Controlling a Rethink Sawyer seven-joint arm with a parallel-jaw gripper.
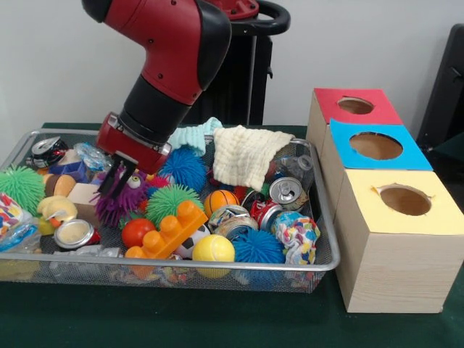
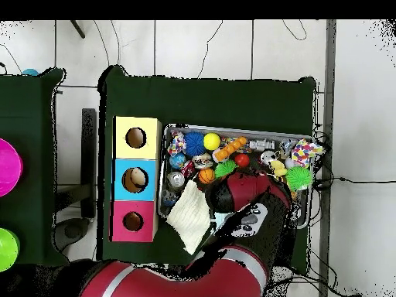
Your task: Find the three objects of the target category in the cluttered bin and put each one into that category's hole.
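The silver wire-mesh bin (image 1: pixel 181 267) is full of mixed toys, cans and cloths; it also shows in the overhead view (image 2: pixel 232 128). My gripper (image 1: pixel 118 187) reaches down into the bin's left half, open, with its fingertips at the top of a purple spiky ball (image 1: pixel 114 209). A green spiky ball (image 1: pixel 170 199) and a blue one (image 1: pixel 185 168) lie just right of it. Three wooden boxes stand beside the bin, each with a hole in a red (image 1: pixel 355 106), blue (image 1: pixel 375 146) or yellow (image 1: pixel 404 201) top. In the overhead view my arm (image 2: pixel 247 197) hides the gripper.
An orange toy block (image 1: pixel 170 230), a red ball (image 1: pixel 136 232), a yellow ball (image 1: pixel 213 250) and another blue spiky ball (image 1: pixel 257 246) lie near the front rim. Crushed cans (image 1: pixel 284 192) sit beside a white cloth (image 1: pixel 246 156). Another green spiky ball (image 1: pixel 22 187) lies far left.
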